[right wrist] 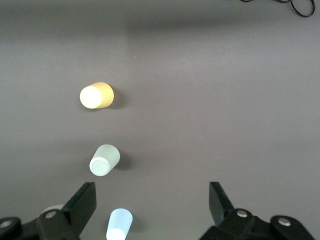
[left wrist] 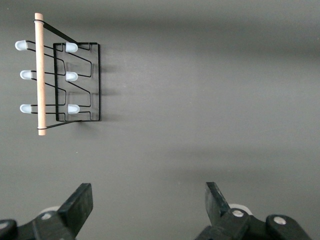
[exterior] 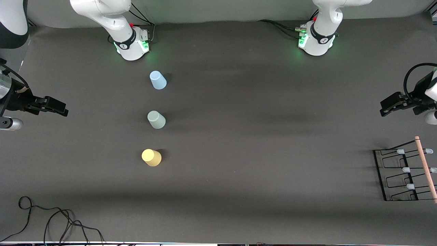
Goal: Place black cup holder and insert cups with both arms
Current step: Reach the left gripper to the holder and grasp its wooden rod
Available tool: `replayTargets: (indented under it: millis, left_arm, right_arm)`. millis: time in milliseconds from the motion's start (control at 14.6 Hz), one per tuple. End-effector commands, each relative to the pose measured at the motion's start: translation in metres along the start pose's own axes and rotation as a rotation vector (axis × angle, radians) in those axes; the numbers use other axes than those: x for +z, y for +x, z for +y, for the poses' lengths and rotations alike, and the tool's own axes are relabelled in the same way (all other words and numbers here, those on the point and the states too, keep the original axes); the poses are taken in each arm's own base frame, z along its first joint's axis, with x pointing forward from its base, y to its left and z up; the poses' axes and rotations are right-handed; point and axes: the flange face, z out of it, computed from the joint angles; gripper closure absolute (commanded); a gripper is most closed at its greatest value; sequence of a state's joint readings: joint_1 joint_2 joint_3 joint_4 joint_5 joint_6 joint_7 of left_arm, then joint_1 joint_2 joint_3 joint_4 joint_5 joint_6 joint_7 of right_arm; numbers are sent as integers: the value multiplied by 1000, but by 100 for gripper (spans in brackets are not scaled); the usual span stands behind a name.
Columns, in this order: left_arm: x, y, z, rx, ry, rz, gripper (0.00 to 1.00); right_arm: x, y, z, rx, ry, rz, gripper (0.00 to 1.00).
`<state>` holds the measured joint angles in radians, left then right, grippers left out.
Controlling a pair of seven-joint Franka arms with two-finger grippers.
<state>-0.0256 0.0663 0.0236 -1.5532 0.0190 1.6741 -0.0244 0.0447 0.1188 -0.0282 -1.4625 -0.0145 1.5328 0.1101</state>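
Note:
The black cup holder [exterior: 404, 174], a wire rack with a wooden rod and pale pegs, sits at the left arm's end of the table, nearer the front camera. My left gripper [exterior: 387, 106] hangs open and empty above the table near it; the left wrist view shows the cup holder [left wrist: 70, 82] ahead of the left gripper [left wrist: 149, 200]. Three cups stand in a row toward the right arm's end: light blue [exterior: 157, 80], pale green [exterior: 156, 120], yellow [exterior: 151, 157]. My right gripper [exterior: 61, 107] is open and empty, apart from them. The right wrist view shows the right gripper [right wrist: 152, 202] with the blue cup [right wrist: 119, 226] close by.
Loose black cables [exterior: 51, 218] lie at the front corner by the right arm's end. The two arm bases [exterior: 131, 44] [exterior: 317, 39] stand along the table edge farthest from the front camera. Dark bare table [exterior: 259, 143] stretches between cups and holder.

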Motion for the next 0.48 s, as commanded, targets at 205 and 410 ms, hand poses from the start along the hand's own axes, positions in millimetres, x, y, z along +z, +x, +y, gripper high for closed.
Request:
replayTargets:
  millis: [205, 410]
  left_arm:
    - [25, 15, -58, 57, 5, 11, 1]
    - [54, 35, -88, 29, 32, 30, 0]
  right_arm:
    - [-4, 2, 4, -12, -4, -3, 0]
    - [-4, 1, 0, -13, -5, -2, 0]
